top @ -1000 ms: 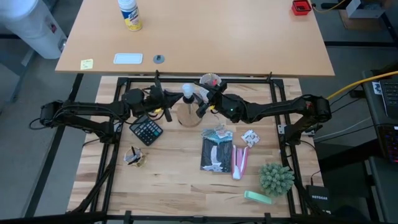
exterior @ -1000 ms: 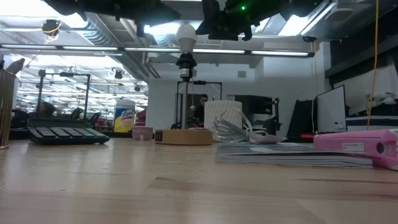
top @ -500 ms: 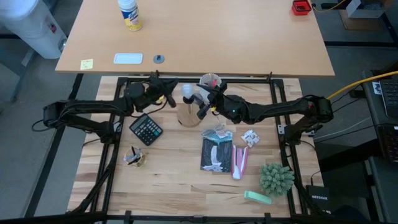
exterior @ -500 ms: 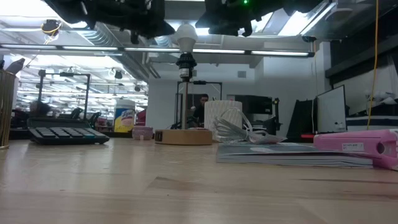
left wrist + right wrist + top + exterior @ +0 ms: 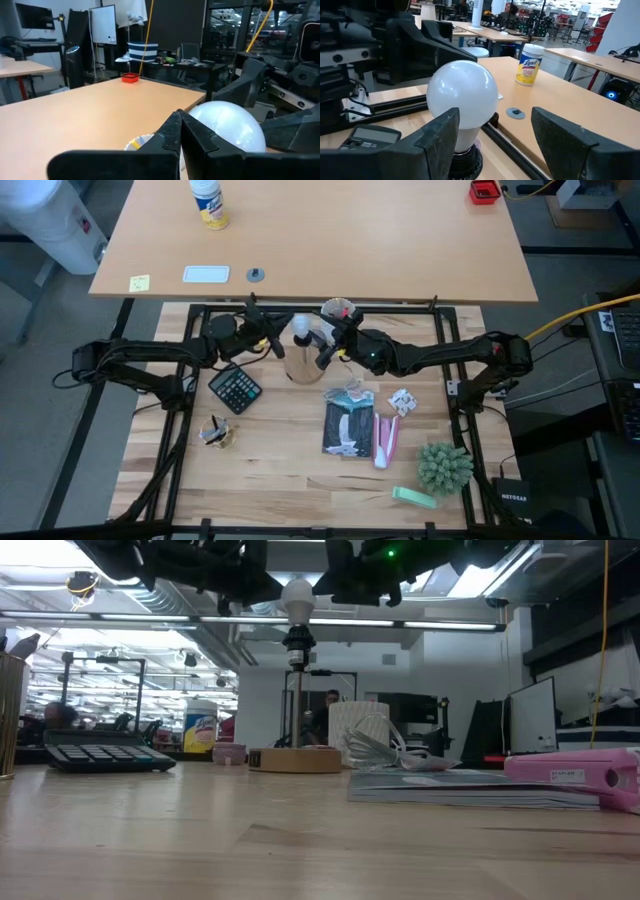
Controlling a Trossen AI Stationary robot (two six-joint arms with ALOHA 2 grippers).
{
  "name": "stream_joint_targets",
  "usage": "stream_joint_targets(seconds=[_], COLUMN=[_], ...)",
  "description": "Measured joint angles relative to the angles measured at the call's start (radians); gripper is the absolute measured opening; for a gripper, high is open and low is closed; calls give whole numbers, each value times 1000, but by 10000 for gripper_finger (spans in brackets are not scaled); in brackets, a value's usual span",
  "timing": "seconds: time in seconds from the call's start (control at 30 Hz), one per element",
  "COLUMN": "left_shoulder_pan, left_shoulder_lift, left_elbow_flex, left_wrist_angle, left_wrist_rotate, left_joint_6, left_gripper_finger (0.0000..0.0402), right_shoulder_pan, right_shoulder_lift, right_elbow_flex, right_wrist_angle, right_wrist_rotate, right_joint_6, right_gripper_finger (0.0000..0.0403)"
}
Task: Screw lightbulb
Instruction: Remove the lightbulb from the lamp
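The white frosted lightbulb stands upright with its base in the black socket on the post of the round wooden disc stand. My left gripper is shut and level, just to the bulb's left; in the left wrist view the globe shows right behind its tips. My right gripper is open on the bulb's right side. In the right wrist view the bulb stands beyond one finger, off the middle of the gap. My left gripper's shut fingertips lie level beside the bulb's globe on its left side; I cannot tell whether they touch it. My right gripper's open fingers stand beside the globe; one finger hides the globe's lower edge, so I cannot tell whether it touches.
A white cup with red items stands just behind the stand. A calculator lies to the near left. A booklet, a pink item and a green plant lie nearer the front right.
My left gripper has shifted only a little beside the bulb, and still stands close on its left. The bulb and stand have stayed where they were.
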Motion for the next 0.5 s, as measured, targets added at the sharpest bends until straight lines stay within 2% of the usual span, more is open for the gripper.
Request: stream_joint_targets(seconds=[0.27, 0.5], left_shoulder_pan=[-25, -30], left_shoulder_lift=[-1, -4], left_elbow_flex=[0, 0], left_wrist_angle=[-8, -12], left_wrist_rotate=[-7, 1], left_joint_6=[-7, -28], left_gripper_finger=[1, 1], right_shoulder_pan=[-4, -6], right_shoulder_lift=[0, 1], right_elbow_flex=[0, 0], right_wrist_angle=[-6, -9], right_wrist_rotate=[5, 55], right_joint_6=[-5, -6], right_gripper_finger=[255, 255])
